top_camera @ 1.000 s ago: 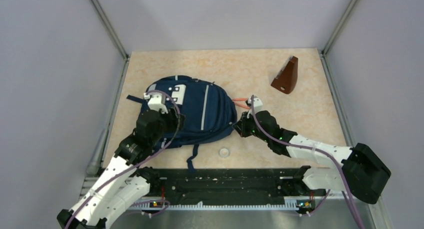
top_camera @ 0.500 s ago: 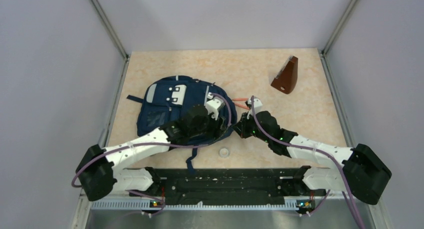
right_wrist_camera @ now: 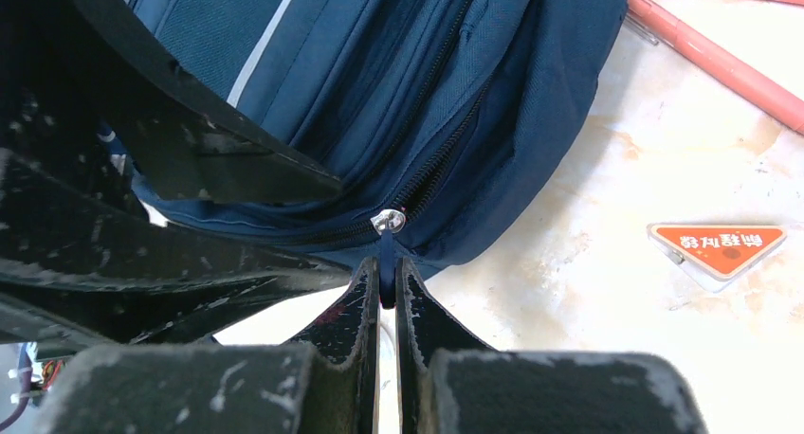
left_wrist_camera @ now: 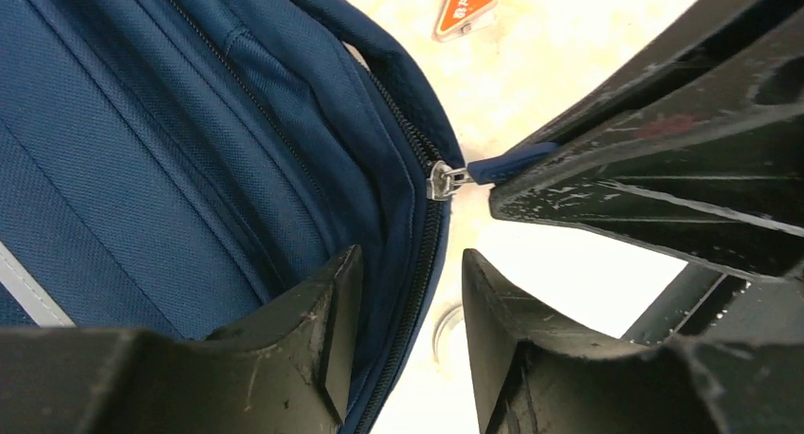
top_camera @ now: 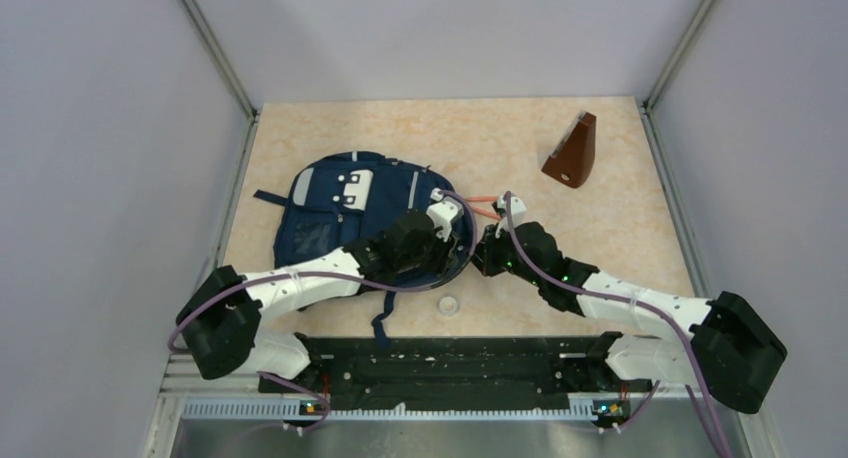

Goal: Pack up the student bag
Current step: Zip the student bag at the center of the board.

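Observation:
The navy student bag (top_camera: 340, 213) lies flat on the left half of the table. My right gripper (top_camera: 482, 252) is at its right edge, shut on the blue zipper pull tab (right_wrist_camera: 386, 263) just below the silver slider (right_wrist_camera: 387, 222). My left gripper (top_camera: 453, 244) sits right beside it, open. In the left wrist view, the bag's zippered rim (left_wrist_camera: 417, 263) runs between the left gripper's (left_wrist_camera: 408, 334) jaws. The left fingers (left_wrist_camera: 332, 311) are over the fabric. The slider (left_wrist_camera: 444, 180) and the right gripper's fingers (left_wrist_camera: 645, 169) lie just ahead of it.
A brown wedge-shaped object (top_camera: 572, 153) stands at the back right. Red pens (top_camera: 482, 204) and an orange triangular tag (right_wrist_camera: 718, 244) lie right of the bag. A small clear ring (top_camera: 448, 304) rests near the front edge. Grey walls enclose the table.
My left arm has swung from the bag's middle across to its right edge beside the right gripper, and its jaws have narrowed. The right arm has not moved.

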`<state>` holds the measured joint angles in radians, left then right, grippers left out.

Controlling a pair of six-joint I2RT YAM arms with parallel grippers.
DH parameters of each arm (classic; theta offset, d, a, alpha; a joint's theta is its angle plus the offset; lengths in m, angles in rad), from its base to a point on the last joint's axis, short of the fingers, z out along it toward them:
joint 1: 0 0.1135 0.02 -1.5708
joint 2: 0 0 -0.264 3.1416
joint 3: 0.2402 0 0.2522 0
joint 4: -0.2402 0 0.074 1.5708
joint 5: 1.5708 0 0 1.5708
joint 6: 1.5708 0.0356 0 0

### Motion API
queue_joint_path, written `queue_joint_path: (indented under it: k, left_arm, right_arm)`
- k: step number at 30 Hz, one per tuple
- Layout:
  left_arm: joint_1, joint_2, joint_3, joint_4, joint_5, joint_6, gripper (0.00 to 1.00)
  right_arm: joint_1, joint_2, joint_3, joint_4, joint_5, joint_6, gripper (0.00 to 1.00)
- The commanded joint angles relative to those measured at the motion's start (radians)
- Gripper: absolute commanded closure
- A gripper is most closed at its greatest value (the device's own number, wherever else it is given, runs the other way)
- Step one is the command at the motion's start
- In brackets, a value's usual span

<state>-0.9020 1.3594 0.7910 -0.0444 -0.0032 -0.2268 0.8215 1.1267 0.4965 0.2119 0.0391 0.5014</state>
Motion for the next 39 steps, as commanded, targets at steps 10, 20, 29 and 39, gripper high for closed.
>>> queue_joint_path:
  k: [10,20,29,39]
  left_arm:
    - [-0.003,0.082,0.06,0.08,-0.038,-0.049,0.98]
    - [-0.003,0.004,0.011,0.005,-0.079,-0.052,1.0]
    - [-0.002,-0.158,-0.077,-0.133,-0.189,-0.131,1.0]
    - [-0.001,-0.416,-0.124,-0.386,-0.374,-0.256,1.0]
  right_arm:
    - [-0.008,-0.055,-0.009,0.016,0.019,-0.014,1.0]
    - [-0.008,-0.01,0.035,-0.063,0.167,-0.034,1.0]
    - [-0.024,0.081,0.106,-0.117,0.235,-0.003,1.0]
    - [-0.102,0.174,0.135,-0.07,0.159,0.026,1.0]
